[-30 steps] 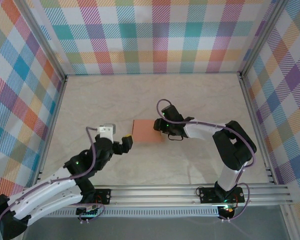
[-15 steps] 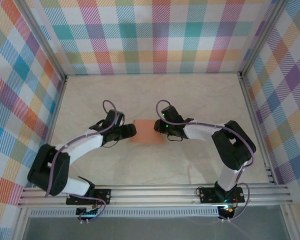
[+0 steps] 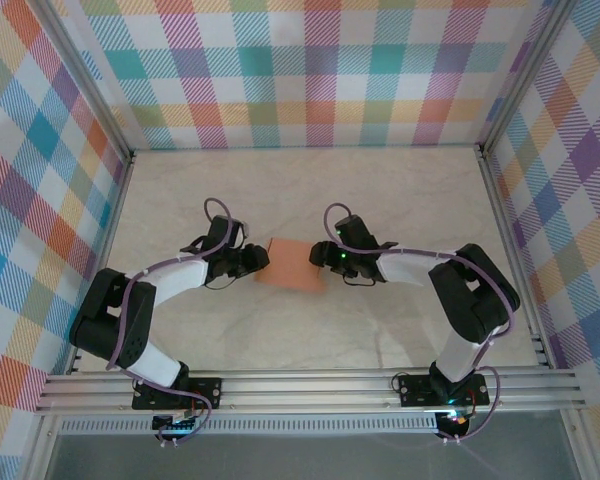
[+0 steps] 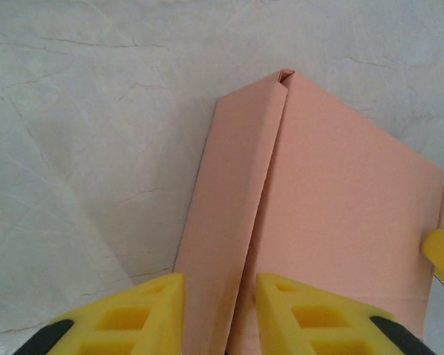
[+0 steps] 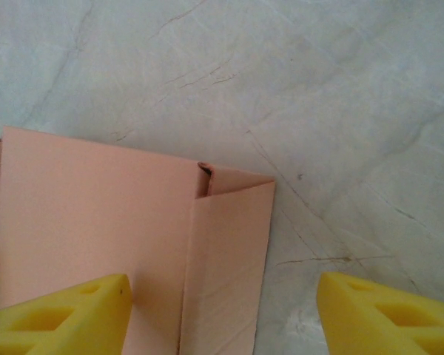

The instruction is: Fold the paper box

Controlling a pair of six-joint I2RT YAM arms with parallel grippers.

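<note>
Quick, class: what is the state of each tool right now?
Left tool: nearly closed around the paper box flap; grip cannot be told.
Right tool: open, holding nothing.

We see the salmon-orange paper box (image 3: 292, 264) lying flat on the pale marbled table (image 3: 380, 190), near its middle. Our left gripper (image 3: 259, 259) sits at the box's left edge and our right gripper (image 3: 327, 259) at its right edge. Plaid walls (image 3: 310, 70) enclose the table.
</note>
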